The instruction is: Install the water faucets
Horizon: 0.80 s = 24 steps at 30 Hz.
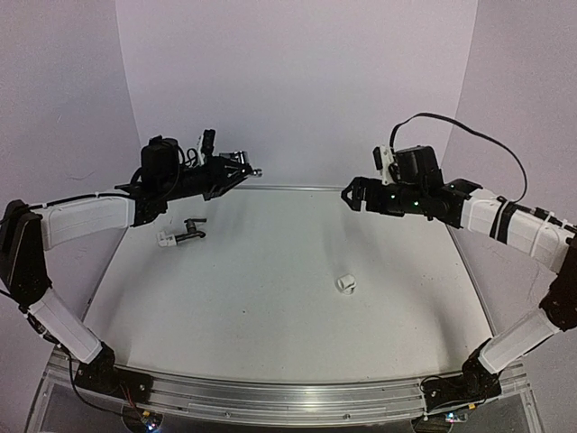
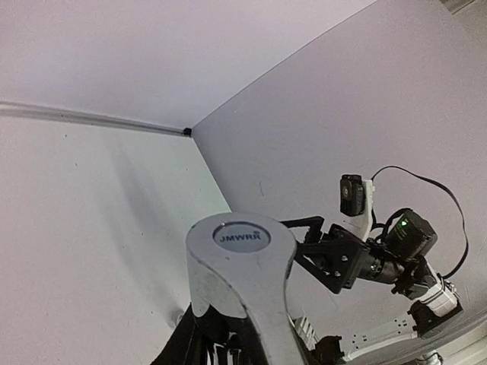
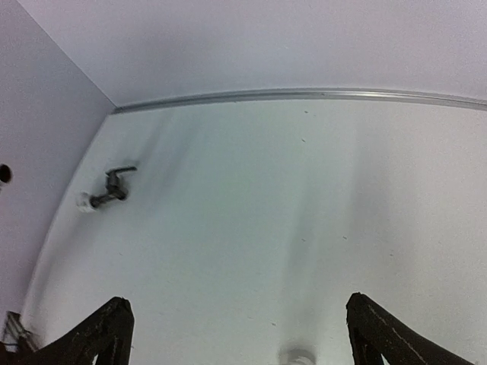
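White table (image 1: 270,271) (dark faucet (image 1: 185,232) on it) meets pale lilac walls (image 1: 297,81).

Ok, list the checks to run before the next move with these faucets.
1. Silver faucet clamped in left gripper: ok.
2. Right gripper open, empty: ok.
3. Dark faucet on table, free of both grippers: ok.
4. Dark faucet joined to the white fitting at its end: ok.
5. Loose fitting unobstructed on table: ok.
6. Loose fitting upright: cannot tell.
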Motion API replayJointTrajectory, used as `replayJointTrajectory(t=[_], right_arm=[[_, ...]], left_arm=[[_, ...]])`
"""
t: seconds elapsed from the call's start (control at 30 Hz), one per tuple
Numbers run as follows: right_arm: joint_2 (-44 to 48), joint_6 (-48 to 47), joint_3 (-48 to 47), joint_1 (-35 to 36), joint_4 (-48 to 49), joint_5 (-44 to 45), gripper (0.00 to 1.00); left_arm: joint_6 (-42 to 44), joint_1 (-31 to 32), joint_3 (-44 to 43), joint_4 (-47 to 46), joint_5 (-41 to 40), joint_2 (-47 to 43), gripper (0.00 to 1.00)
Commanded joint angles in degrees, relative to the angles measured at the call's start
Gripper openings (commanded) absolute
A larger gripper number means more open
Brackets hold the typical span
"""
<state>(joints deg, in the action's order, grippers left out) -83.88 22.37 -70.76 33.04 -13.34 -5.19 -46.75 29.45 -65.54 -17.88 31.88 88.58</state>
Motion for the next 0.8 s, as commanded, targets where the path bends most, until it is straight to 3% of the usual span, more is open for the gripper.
replayJointTrajectory(t=[0.0, 0.23, 0.47, 0.67, 0.77], right_arm=[[-0.5, -12.7, 0.5, 0.2, -13.1, 3.2, 0.98], [-9.0, -11.6, -3.9, 1.0, -27.8, -8.8, 0.98], [-19.4, -6.2, -9.3, 3.3, -33.9, -4.7, 0.9], [-23.9, 11.8, -11.2, 4.3, -35.9, -0.7, 0.93], [-24.3, 24.6, -11.5, 5.8, -34.6, 6.8, 0.98]], left_arm=[[-6.0, -0.9, 4.2, -1.4, 4.6, -6.5, 0.0], [-6.1, -1.4, 10.3, 3.8, 2.9, -11.6, 0.0], [-4.2, -1.3, 17.8, 6.5, -1.3, -16.2, 0.0], [-3.9, -1.2, 21.1, 6.6, -2.3, -19.3, 0.0], [-2.9, -1.1, 21.1, 6.6, -1.9, -19.1, 0.0]])
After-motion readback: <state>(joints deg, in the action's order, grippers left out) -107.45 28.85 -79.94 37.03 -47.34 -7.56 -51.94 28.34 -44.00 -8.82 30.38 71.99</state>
